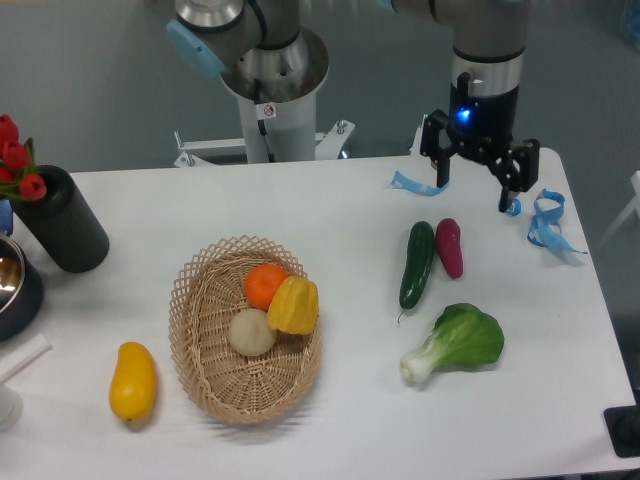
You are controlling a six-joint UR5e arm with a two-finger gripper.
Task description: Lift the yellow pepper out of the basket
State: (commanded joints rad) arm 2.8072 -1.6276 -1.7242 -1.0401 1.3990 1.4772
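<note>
The yellow pepper (294, 305) lies in the oval wicker basket (205, 350), toward its right side, touching a round orange fruit (265, 285) and a pale round vegetable (251, 332). My gripper (476, 195) hangs over the far right part of the table, well away from the basket. Its two black fingers (510, 185) are spread apart and nothing is between them.
A green cucumber (417, 264), a purple eggplant (449, 247) and a bok choy (458, 342) lie right of the basket. A yellow mango-like fruit (133, 382) sits left of it. Blue ribbon (546, 222) lies near the gripper. A black cylinder with red flowers (60, 220) stands far left.
</note>
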